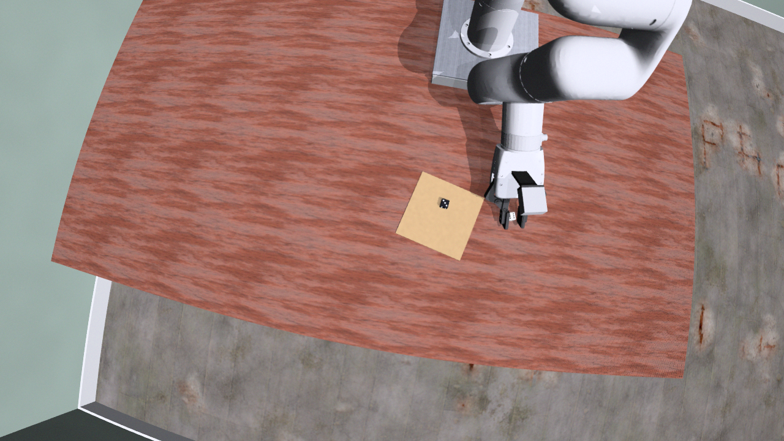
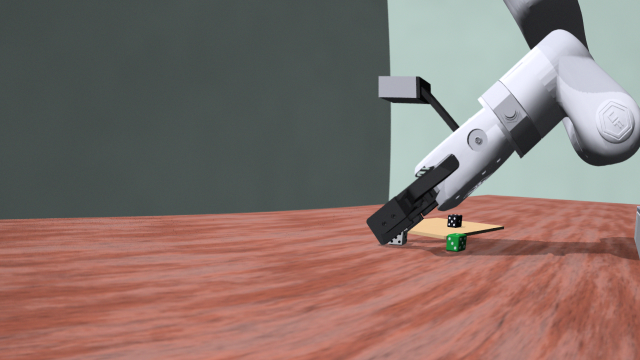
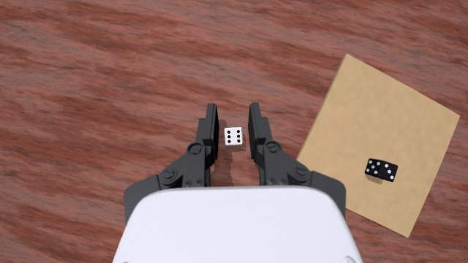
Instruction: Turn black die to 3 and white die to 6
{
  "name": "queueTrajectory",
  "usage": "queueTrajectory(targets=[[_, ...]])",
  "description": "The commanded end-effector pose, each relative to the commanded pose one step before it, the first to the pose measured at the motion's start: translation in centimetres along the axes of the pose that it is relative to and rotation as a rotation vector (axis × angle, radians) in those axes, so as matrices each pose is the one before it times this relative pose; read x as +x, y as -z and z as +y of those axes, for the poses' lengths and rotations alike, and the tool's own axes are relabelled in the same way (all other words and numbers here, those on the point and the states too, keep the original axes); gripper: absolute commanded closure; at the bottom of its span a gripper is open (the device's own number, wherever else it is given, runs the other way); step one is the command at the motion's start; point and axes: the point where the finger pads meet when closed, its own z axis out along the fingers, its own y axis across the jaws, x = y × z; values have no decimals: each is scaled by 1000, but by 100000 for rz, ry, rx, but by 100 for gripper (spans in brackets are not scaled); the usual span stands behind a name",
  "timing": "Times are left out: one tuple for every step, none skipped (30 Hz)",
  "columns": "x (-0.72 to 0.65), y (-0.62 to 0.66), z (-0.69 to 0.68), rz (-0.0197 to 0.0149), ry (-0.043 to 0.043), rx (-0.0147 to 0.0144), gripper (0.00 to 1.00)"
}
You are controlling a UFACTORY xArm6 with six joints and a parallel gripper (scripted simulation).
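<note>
The white die (image 1: 510, 216) (image 2: 397, 240) (image 3: 233, 136) lies on the bare table, just off the mat's right edge. The face it turns to the wrist camera shows six pips. My gripper (image 1: 512, 223) (image 2: 387, 236) (image 3: 233, 115) is tilted down at the table and open. Its fingers stand on either side of the white die with a small gap on each side. The black die (image 1: 444, 203) (image 2: 454, 220) (image 3: 381, 170) lies flat on the tan mat (image 1: 433, 236) (image 2: 429, 229) (image 3: 365, 109). The green die (image 2: 456, 242) lies on the table beside the mat, hidden under my arm in the overhead view.
The arm's grey base plate (image 1: 446, 54) (image 2: 637, 228) sits at the back of the wooden table. The table's front edge (image 1: 383, 351) is far from the dice.
</note>
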Motion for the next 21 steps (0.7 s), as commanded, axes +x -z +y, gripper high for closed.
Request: queueTrajectory(targets=[[93,11,0,224,-3,0,69],[0,0,0,0,0,0,69],[0,3,0,0,0,0,69],[0,0,0,0,0,0,69],[0,0,0,0,0,0,69],[0,22,0,0,0,0,69],[0,54,0,0,0,0,69],[0,96,0,0,0,0,69],[0,144,0,0,0,0,69],[-1,193,0,0,0,0,69],[0,242,0,0,0,0,69],[0,286,0,0,0,0,69],[0,325,0,0,0,0,69],[0,356,0,0,0,0,69],[0,377,0,0,0,0,69],[0,389,0,0,0,0,69],[0,389,0,0,0,0,69],[0,379,0,0,0,0,69],[0,359,0,0,0,0,69],[2,328,0,0,0,0,69],[0,0,0,0,0,0,69]])
